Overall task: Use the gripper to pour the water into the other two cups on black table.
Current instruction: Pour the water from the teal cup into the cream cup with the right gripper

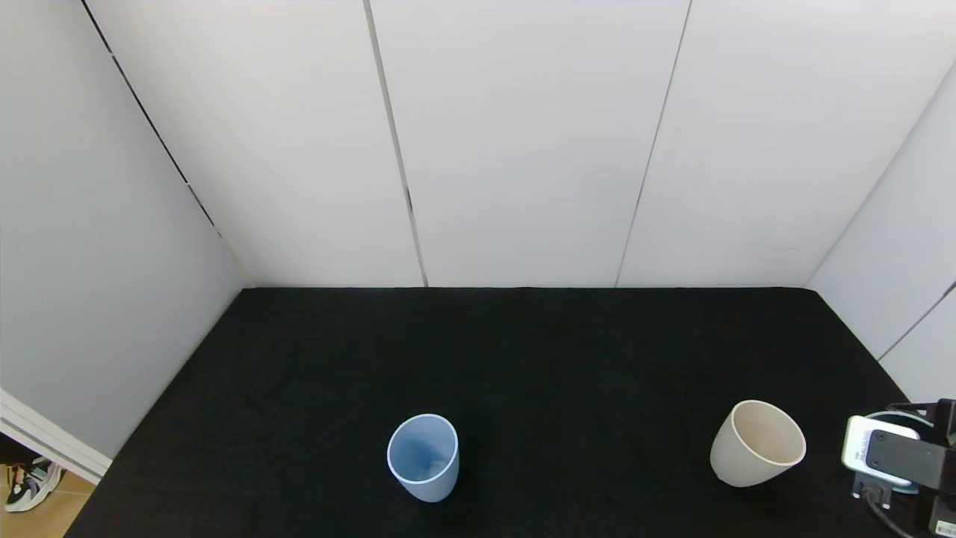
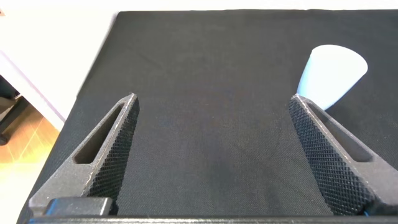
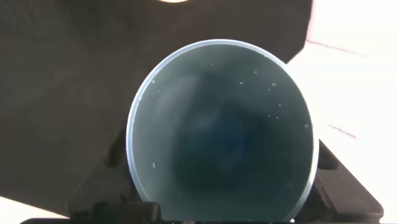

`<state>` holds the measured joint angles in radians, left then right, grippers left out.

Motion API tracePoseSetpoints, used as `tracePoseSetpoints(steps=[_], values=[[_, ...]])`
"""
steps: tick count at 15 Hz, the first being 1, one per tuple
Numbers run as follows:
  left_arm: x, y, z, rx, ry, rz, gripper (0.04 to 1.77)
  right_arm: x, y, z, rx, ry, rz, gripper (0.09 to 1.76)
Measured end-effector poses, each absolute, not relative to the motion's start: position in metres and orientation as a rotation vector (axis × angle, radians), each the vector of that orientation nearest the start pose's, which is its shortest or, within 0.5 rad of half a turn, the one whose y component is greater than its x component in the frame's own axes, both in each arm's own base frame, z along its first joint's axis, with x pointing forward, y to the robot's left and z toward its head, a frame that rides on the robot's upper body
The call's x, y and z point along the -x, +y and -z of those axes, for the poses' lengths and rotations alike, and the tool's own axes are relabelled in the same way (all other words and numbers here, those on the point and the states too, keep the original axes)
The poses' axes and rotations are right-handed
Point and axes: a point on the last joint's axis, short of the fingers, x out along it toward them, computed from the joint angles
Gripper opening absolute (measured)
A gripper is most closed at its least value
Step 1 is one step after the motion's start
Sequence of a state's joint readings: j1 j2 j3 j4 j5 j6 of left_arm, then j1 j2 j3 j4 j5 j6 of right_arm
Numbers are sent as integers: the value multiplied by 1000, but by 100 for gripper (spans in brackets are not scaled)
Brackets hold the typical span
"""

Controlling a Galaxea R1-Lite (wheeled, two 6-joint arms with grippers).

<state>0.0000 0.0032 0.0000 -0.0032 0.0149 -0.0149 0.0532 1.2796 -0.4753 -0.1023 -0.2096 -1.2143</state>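
Observation:
The light blue cup [image 1: 423, 457] stands upright at the front middle of the black table [image 1: 523, 351]. The cream-beige cup [image 1: 758, 443] stands to its right, close to my right gripper [image 1: 885, 456] at the right edge. In the right wrist view, the right gripper [image 3: 221, 165] is shut on a smaller teal-green cup [image 3: 221, 134]. Its mouth fills the view, and small water drops [image 3: 273, 84] cling to its inner wall. My left gripper [image 2: 214, 102] is open and empty above the table [image 2: 211, 50]. The light blue cup [image 2: 333, 73] lies beyond one of its fingers [image 2: 323, 149].
White wall panels [image 1: 523, 142] close the table at the back and on both sides. The table's left edge drops to a wooden floor with a shoe [image 1: 30, 486].

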Motion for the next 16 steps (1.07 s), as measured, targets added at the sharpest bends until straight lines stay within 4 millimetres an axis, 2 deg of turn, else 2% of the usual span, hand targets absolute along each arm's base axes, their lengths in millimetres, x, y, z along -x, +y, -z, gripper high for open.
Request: tracePoseSetpoints(steps=[5, 9, 12, 16], values=[[23, 0, -76, 15, 0, -15, 172, -198, 10, -149, 1328, 737, -314, 124], [23, 0, -76, 15, 0, -15, 172, -218, 19, -149, 1462, 776, -310, 124], [23, 0, -76, 15, 0, -15, 172, -229, 27, -148, 1551, 804, -306, 124], [23, 0, -76, 15, 0, -15, 172, -234, 47, -145, 1644, 812, -298, 124]])
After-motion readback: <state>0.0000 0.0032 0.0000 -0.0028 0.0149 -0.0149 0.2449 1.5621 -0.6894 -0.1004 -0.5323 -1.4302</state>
